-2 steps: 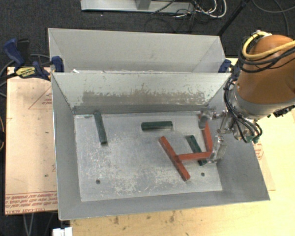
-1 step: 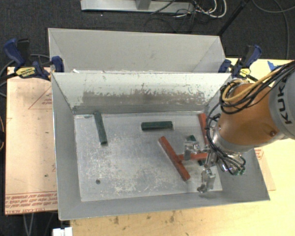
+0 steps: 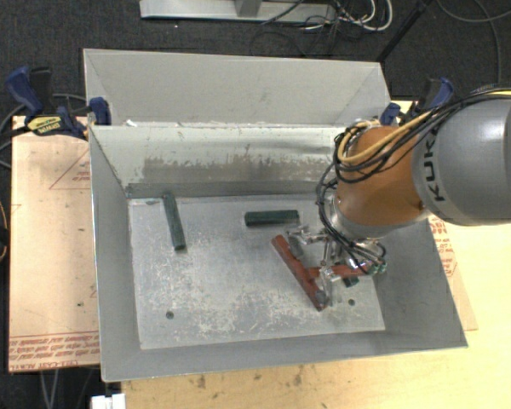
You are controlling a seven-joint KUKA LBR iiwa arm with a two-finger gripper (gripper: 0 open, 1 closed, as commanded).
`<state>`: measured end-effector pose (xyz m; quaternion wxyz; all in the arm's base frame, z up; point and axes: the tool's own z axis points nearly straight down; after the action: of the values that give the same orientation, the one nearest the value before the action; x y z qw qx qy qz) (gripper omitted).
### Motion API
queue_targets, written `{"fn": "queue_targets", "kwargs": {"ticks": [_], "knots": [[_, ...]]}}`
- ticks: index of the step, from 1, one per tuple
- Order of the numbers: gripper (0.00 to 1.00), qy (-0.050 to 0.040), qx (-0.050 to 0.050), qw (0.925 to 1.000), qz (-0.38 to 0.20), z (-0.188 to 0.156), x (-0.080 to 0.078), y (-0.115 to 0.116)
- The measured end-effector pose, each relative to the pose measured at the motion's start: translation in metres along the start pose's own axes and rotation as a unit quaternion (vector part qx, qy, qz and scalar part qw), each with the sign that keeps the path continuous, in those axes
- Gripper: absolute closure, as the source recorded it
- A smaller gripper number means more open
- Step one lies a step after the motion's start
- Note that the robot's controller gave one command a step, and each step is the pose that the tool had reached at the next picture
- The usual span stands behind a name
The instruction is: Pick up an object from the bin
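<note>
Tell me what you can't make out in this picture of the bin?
Camera view: whether the claw holds the reddish-brown bar; the orange wrist and cables cover the contact.
Camera view: part of the bar's lower stretch, under the claw.
Camera view: the dark speck on the bin floor, too small to identify.

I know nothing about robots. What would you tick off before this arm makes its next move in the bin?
1. Gripper over a thing: ok, it is above the reddish-brown bar on the right of the bin floor.
2. Bar free of neighbours: ok, the dark green block lies apart from it.
3. Green stick out of the way: ok, it lies far to the left.
4. Bar actually gripped: cannot tell.
5. Clearance to the bin's right wall: cannot tell.
</note>
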<state>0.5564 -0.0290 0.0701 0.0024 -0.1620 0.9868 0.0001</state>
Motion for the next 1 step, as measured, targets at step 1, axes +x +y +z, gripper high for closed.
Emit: {"fn": "queue_targets", "kwargs": {"ticks": [1], "knots": [[1.0,0.0035,0.0,1.0,0.001,-0.0069,0.0006,-0.0016]]}}
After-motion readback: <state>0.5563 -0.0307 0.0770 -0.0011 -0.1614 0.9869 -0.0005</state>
